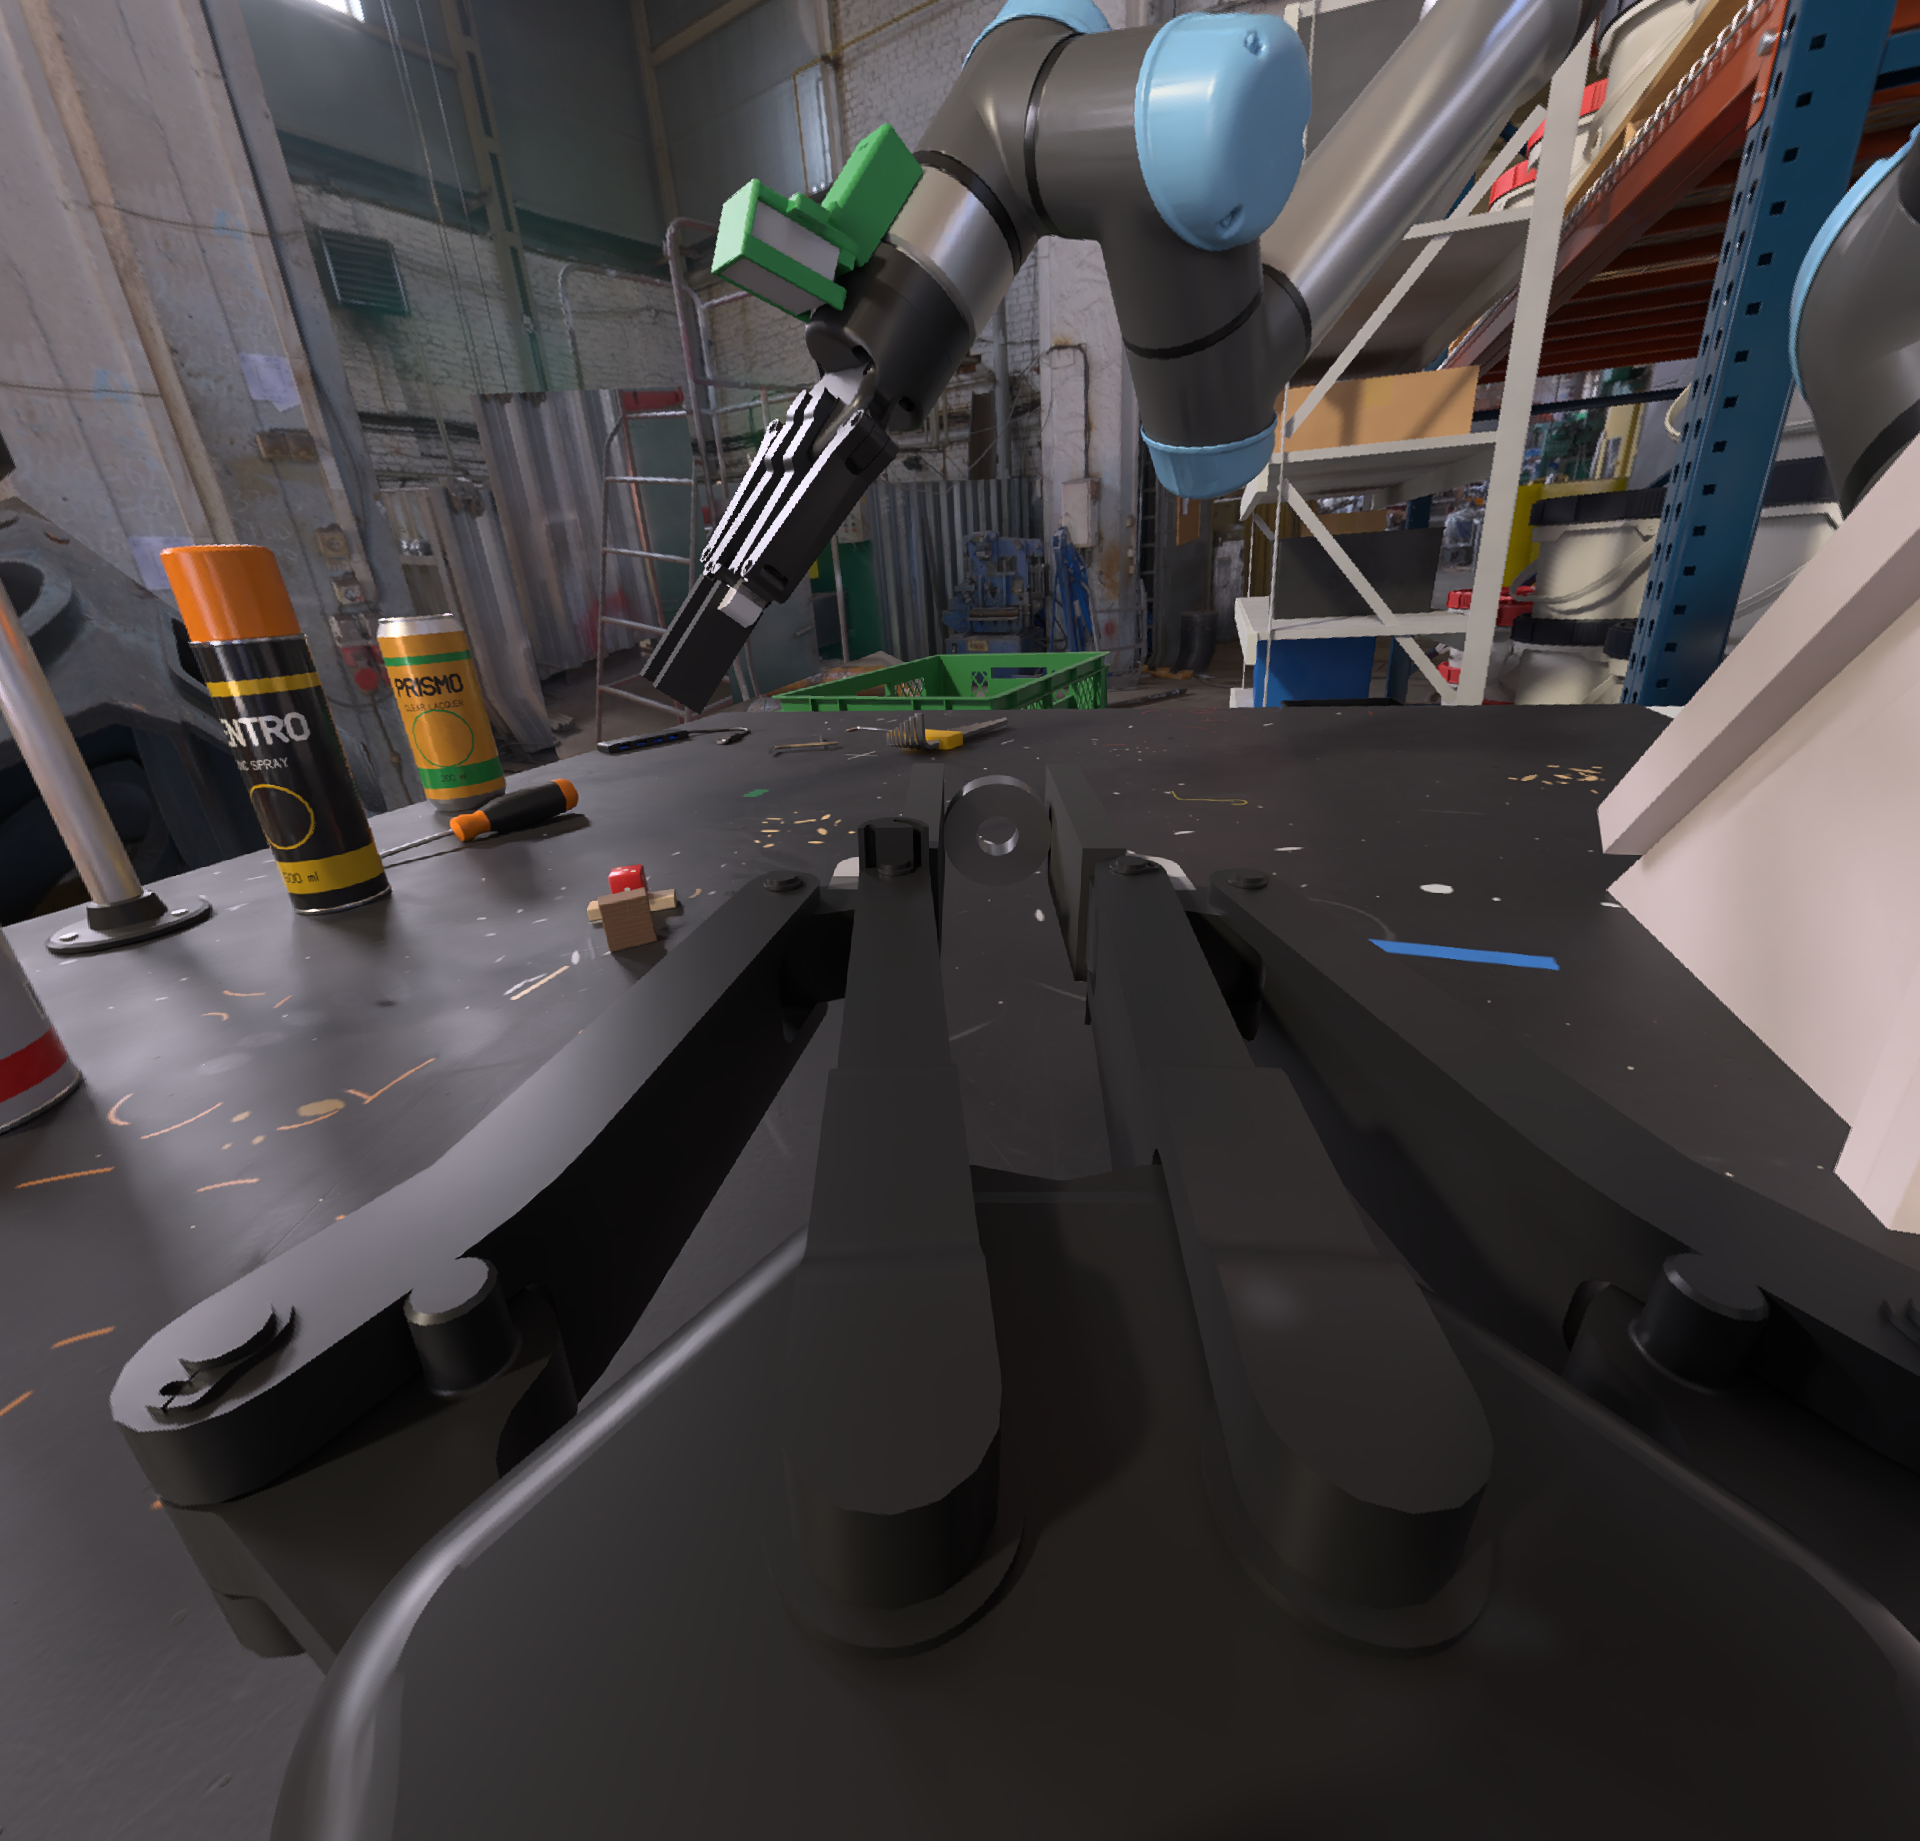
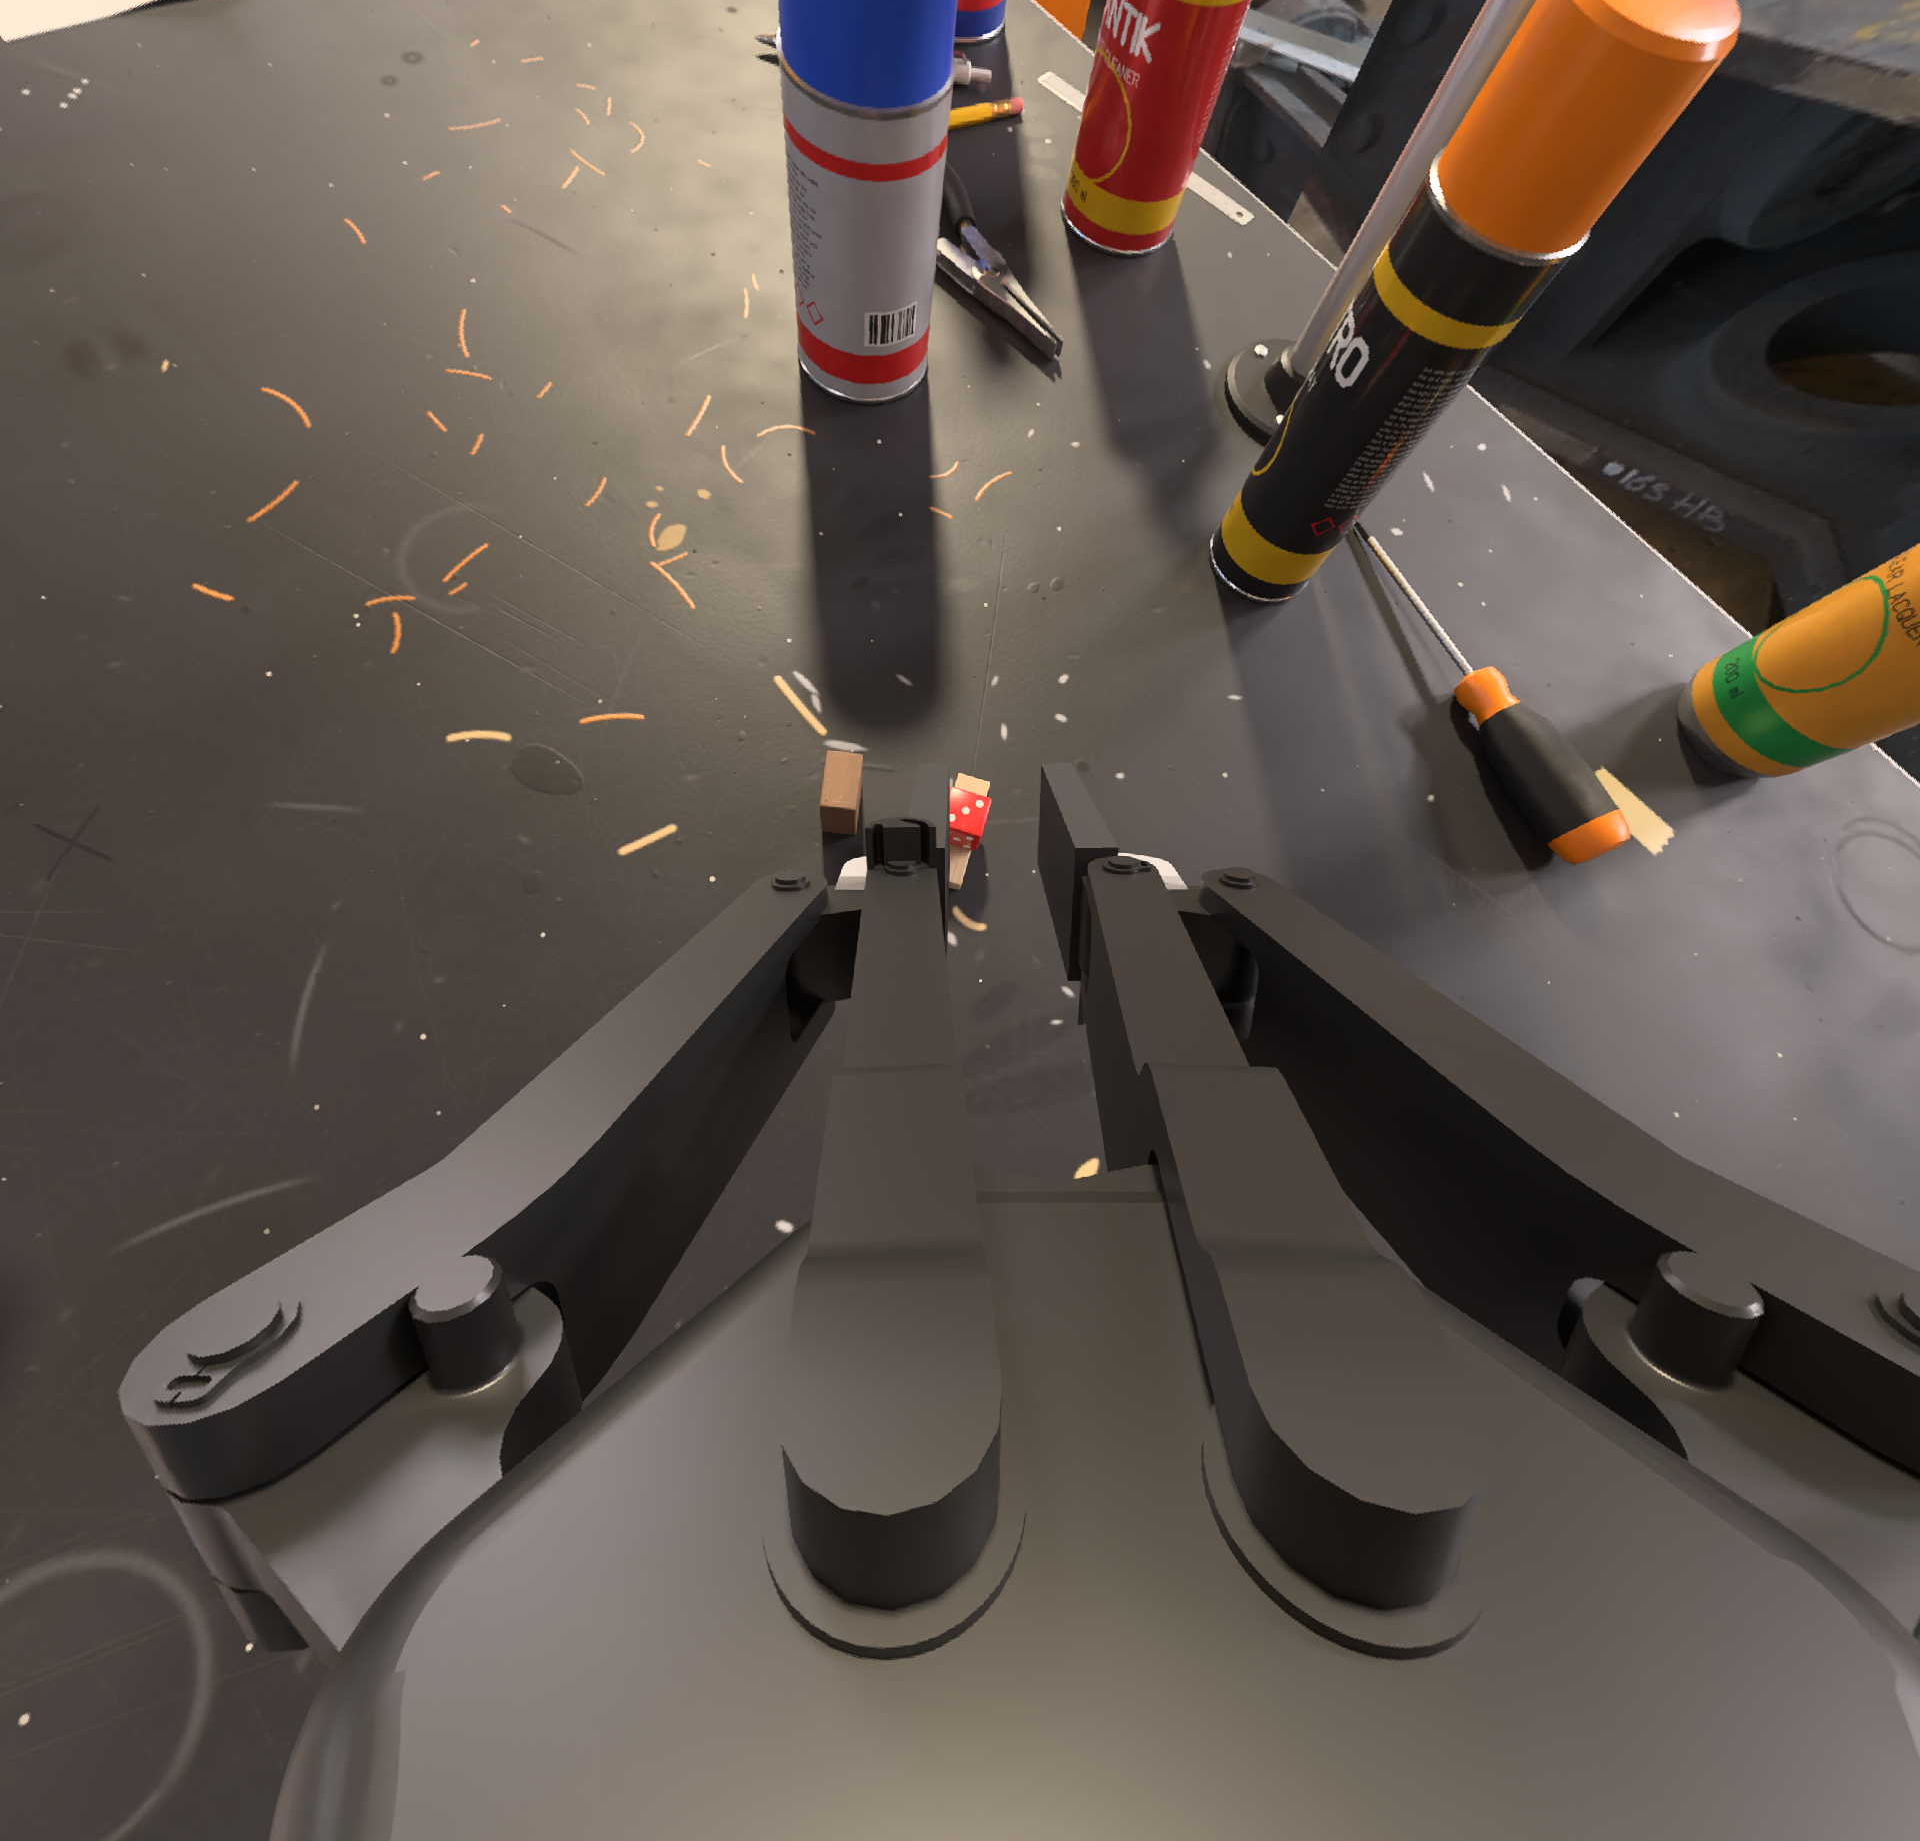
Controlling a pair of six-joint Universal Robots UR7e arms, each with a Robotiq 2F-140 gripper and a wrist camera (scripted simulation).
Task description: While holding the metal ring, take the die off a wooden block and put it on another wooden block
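While the left gripper [image 1: 995, 835] has its fingers closed against the metal ring [image 1: 994, 828], a grey washer-like disc held upright between them and clear of the dark surface [image 1: 1351, 1043], the right gripper [image 2: 997, 825] hangs over the blocks with a moderate gap between its fingers and nothing in it. That puts the task, by my reading, at the approach to the die: the holding half is in place and the pick has not yet been made.

From the right wrist view, the red die [image 2: 968, 817] sits on a pale wooden block [image 2: 964, 835], just inside the gripper's left finger rather than centred in the gap. A second, darker wooden block [image 2: 841, 792] lies just beyond that finger on its outer side, near the first but apart from it. From the left wrist view the same die [image 1: 627, 878] appears perched atop the small wooden stack, with the right gripper well above it.

Next, the right gripper probably needs a small sideways shift to centre the die, then a descent low enough to pinch the die alone without nudging its block. Crowding is the risk: the darker block lies close to the left finger's path.
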